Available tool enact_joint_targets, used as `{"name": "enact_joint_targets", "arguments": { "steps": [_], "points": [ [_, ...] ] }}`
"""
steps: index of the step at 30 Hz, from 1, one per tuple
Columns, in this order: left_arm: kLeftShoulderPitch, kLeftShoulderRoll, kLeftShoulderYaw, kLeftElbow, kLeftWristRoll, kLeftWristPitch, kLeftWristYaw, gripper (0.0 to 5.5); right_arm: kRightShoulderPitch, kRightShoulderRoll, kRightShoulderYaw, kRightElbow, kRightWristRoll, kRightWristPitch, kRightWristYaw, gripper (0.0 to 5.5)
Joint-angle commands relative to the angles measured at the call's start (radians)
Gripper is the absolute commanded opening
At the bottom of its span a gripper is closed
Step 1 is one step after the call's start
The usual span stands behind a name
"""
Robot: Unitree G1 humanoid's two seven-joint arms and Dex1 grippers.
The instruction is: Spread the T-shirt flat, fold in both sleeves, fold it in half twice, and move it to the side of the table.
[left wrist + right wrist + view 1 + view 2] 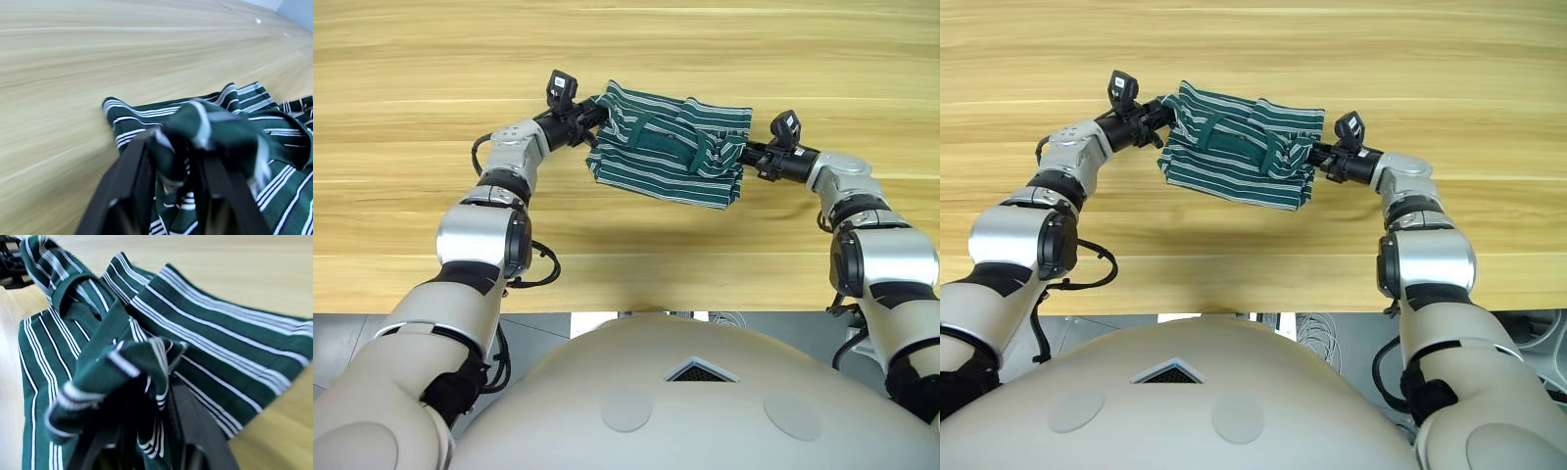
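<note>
Pinching one striped T-shirt (668,147), left jaws and right jaws grip opposite ends.

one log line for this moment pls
phase: T-shirt folded, held at both ends | left gripper: shut on T-shirt | right gripper: shut on T-shirt | under it: wooden table

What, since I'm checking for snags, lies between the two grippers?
The striped T-shirt, its ends held by the left gripper and right gripper, as the left eye view shows.
</note>
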Motion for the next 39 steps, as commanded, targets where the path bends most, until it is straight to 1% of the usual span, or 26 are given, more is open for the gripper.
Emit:
{"name": "enact_joint_targets", "arguments": {
  "steps": [1,4,8,10,16,22,25,29,32,35,37,39],
  "points": [
    [-0.004,-0.006,0.039,0.003,0.035,0.021,0.013,1.57,0.009,0.021,-0.059,0.001,-0.027,0.026,-0.035,1.64],
    [0.013,-0.024,0.054,0.004,0.061,0.026,0.027,1.88,0.012,0.033,-0.101,-0.003,-0.033,0.030,-0.047,1.97],
    [0.030,-0.041,0.083,0.006,0.084,0.031,0.067,2.66,0.009,0.041,-0.152,-0.006,-0.048,0.032,-0.072,2.83],
    [0.031,-0.054,0.125,0.004,0.066,0.038,0.100,2.98,-0.005,0.046,-0.197,-0.011,-0.027,0.028,-0.094,3.20],
    [-0.009,-0.068,0.281,0.000,-0.019,0.096,0.208,3.92,-0.068,0.095,-0.285,-0.026,-0.014,0.047,-0.303,4.24],
    [-0.055,-0.080,0.393,0.001,-0.077,0.161,0.334,4.94,-0.114,0.129,-0.291,-0.032,-0.063,0.049,-0.534,5.37],
    [-0.067,-0.095,0.399,0.000,-0.061,0.174,0.372,5.38,-0.120,0.132,-0.277,-0.040,-0.089,0.018,-0.577,5.40],
    [-0.061,-0.083,0.386,-0.012,-0.030,0.122,0.362,5.38,-0.114,0.126,-0.270,-0.056,-0.112,-0.061,-0.574,5.40],
    [-0.043,-0.063,0.358,-0.050,-0.004,-0.025,0.274,5.38,-0.097,0.123,-0.292,-0.098,-0.090,-0.224,-0.510,5.40],
    [0.033,-0.043,0.368,-0.134,-0.032,-0.205,0.172,5.38,-0.048,0.162,-0.304,-0.179,-0.048,-0.398,-0.395,5.40],
    [0.108,-0.022,0.377,-0.196,-0.047,-0.300,0.139,5.38,-0.002,0.213,-0.240,-0.231,-0.090,-0.465,-0.369,5.40],
    [0.181,-0.003,0.379,-0.255,-0.047,-0.386,0.141,5.38,0.029,0.271,-0.170,-0.262,-0.140,-0.455,-0.378,5.40]
  ]
}}
